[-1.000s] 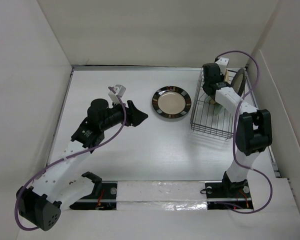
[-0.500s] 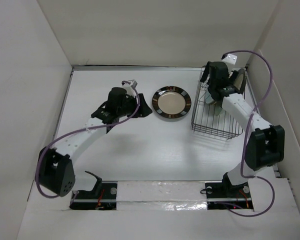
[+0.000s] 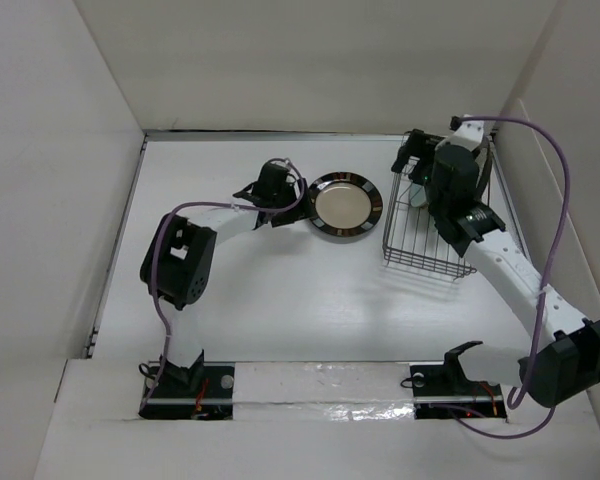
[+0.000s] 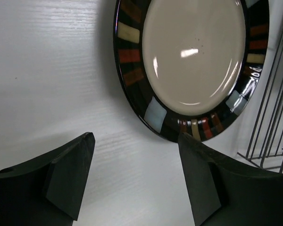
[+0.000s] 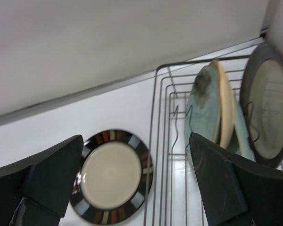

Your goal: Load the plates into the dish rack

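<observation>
Moved: the left arm has swung in from the counter's 9 o'clock side to the plate's rim; the right arm's elbow has dropped out toward 4 o'clock.
Plate: round cream plate with a black rim of coloured blocks (image 3: 343, 206) (image 4: 193, 61) (image 5: 111, 176), lying flat on the white counter (image 3: 280, 300) at about 12 o'clock, just beside the rack.
Rack: black wire dish rack (image 3: 425, 262) (image 5: 153, 141) at 2 o'clock; the right wrist view shows a tan plate (image 5: 222, 106), pale green dishes (image 5: 200, 101) and a grey-brown-rimmed cream plate (image 5: 264, 103) already standing in it.
Left end effector (image 3: 298, 205) (image 4: 136, 141): at the plate's 9 o'clock edge, fingers part open, holding nothing; whether a tip touches the rim I cannot tell.
Right end effector (image 3: 415, 170) (image 5: 136, 141): over the rack's 10 o'clock corner, fingers wide apart, holding nothing.
Step in hand: probably grasping this last plate.
Doing it well: slide one finger under the raised rim and the other on top, close firmly, then tilt the plate on edge before carrying it toward a free slot.
</observation>
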`<state>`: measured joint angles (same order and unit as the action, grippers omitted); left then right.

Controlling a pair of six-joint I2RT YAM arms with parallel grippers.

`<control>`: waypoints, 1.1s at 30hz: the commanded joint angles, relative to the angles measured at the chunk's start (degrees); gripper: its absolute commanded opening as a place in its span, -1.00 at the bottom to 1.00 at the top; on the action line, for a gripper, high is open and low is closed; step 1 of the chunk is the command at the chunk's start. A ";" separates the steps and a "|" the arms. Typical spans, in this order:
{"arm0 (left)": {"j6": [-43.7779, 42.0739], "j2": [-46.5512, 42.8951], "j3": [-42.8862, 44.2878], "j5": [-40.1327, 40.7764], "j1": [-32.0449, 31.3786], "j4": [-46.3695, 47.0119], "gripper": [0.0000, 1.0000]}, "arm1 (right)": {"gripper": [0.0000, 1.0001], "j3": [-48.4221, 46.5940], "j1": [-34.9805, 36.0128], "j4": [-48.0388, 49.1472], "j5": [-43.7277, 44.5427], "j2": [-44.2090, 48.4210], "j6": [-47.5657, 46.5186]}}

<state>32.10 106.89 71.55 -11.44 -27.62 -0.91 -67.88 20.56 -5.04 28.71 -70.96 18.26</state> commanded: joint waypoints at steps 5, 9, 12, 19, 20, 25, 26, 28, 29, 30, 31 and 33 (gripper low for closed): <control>4.02 7.80 7.01 -0.07 0.19 5.04 0.38 | 0.99 5.12 6.68 6.34 -3.48 4.33 0.90; 7.36 12.10 7.91 0.28 0.19 6.53 0.19 | 0.99 8.10 6.69 8.64 -4.88 7.05 1.51; 10.78 13.25 7.29 0.81 -0.42 9.34 0.16 | 0.98 10.22 7.83 9.34 -3.67 8.81 1.95; 16.24 13.70 3.87 2.30 -0.42 17.06 -0.51 | 0.95 12.94 7.83 10.66 -4.80 11.45 3.53; 16.24 13.61 2.99 2.48 -0.42 17.95 -0.67 | 0.95 13.12 7.83 10.40 -5.15 11.72 3.88; 15.72 11.42 -0.61 5.46 0.80 22.08 -1.00 | 0.94 16.02 8.97 11.28 -5.77 13.74 4.85; 15.98 10.45 -3.75 5.47 1.33 23.74 -1.00 | 0.94 16.28 8.97 11.37 -5.94 14.00 5.03; 16.59 5.54 -7.02 4.94 3.26 27.60 -1.00 | 0.91 16.46 8.97 11.54 -6.82 13.66 5.03; 16.86 3.43 -10.08 5.03 3.79 28.41 -1.00 | 0.85 16.46 8.97 11.98 -7.17 13.04 5.03; 16.86 -1.81 -11.77 5.55 3.80 29.29 -1.00 | 0.75 16.46 8.97 12.16 -8.57 12.69 5.03; 16.42 -7.78 -15.18 7.47 4.41 30.60 -1.00 | 0.51 16.37 8.97 12.77 -9.63 11.73 5.46; 15.46 -13.58 -17.92 9.94 4.41 31.14 -1.00 | -0.37 16.29 8.97 13.73 -13.13 10.68 6.17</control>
<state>49.67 106.87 56.10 -7.05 -24.38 24.29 -51.46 28.97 3.53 20.25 -59.13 22.96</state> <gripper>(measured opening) 0.146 0.440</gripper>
